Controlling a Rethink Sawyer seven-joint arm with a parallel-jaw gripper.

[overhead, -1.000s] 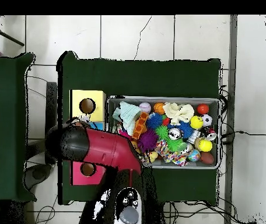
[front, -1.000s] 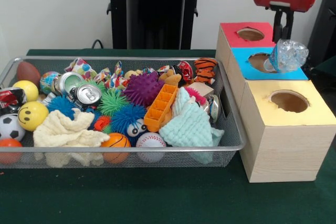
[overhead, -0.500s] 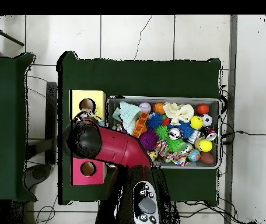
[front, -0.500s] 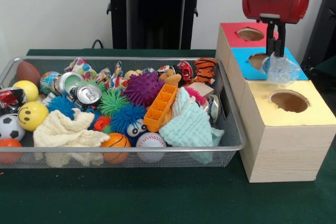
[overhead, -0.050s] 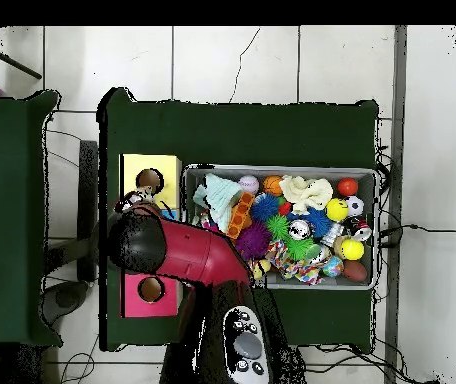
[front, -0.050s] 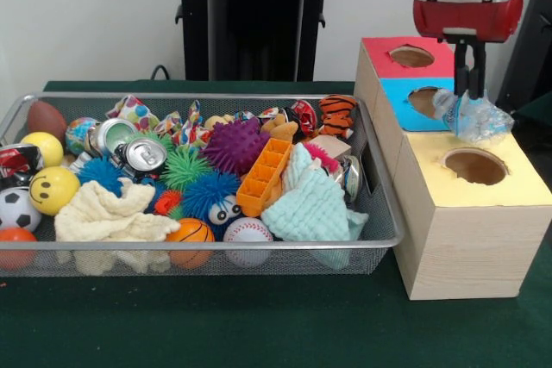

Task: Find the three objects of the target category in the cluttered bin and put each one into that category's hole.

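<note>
My gripper (front, -0.050s: 468, 90) hangs over the row of boxes, shut on a crumpled clear plastic bottle (front, -0.050s: 473, 117). The bottle dangles above the seam between the blue box (front, -0.050s: 405, 113) and the yellow box (front, -0.050s: 483, 191), just behind the yellow box's hole (front, -0.050s: 474, 166). The red box (front, -0.050s: 379, 49) stands furthest back. In the overhead view the red arm (overhead, -0.050s: 187, 255) covers the blue box and hides the gripper and part of the bottle; the yellow box (overhead, -0.050s: 162, 165) and red box (overhead, -0.050s: 137, 300) show on either side of it.
A wire mesh bin (front, -0.050s: 216, 243) left of the boxes holds balls, spiky toys, cloths, an orange tray and crushed cans (front, -0.050s: 142, 154). The same bin (overhead, -0.050s: 282, 168) shows in the overhead view. The black pedestal (front, -0.050s: 254, 15) stands behind.
The gripper dropped lower with the bottle and edged towards the yellow box. The bottle now hangs tilted, lower than a second ago.
</note>
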